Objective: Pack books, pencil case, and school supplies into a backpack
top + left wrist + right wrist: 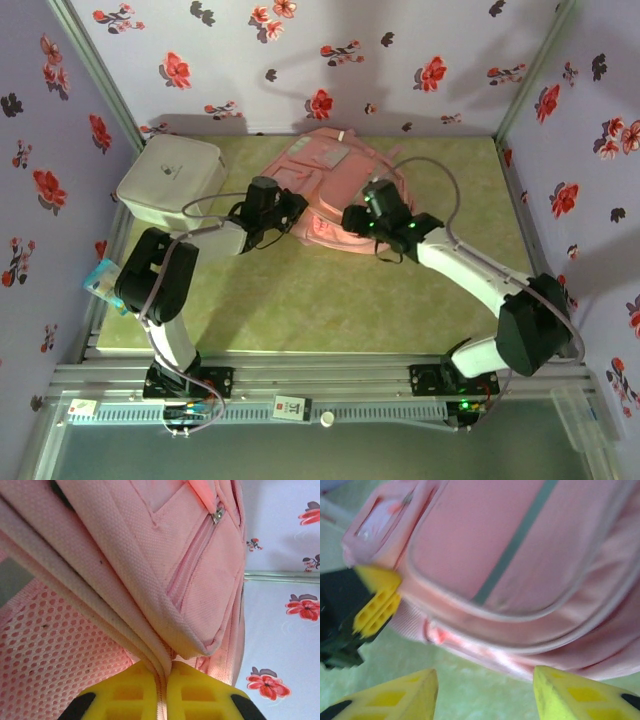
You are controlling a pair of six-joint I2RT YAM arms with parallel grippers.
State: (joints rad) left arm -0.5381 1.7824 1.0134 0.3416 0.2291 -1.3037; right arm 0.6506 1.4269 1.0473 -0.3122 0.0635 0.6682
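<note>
Find the backpack point(335, 185) lying flat at the far middle of the tabletop point(300, 300), just right of a white box point(170, 180). Note the left tool point(162, 692) closed tight on a seam at the backpack's edge, with pink fabric pinched in its grip. Note the right tool point(485, 700) open, with nothing between the jaws, low over the tabletop and just beside the near edge of the backpack.

Judged as the step of opening the backpack for packing. Hold firm with the left tool as an anchor. Bring the right tool onto the opposite lip, not onto the smooth front panel. Close on 1 layer only, then pull away gently to spread the mouth. Go slowly: soft cloth, easy to slip or to drag along. Mind the 2 tools, near each other.
</note>
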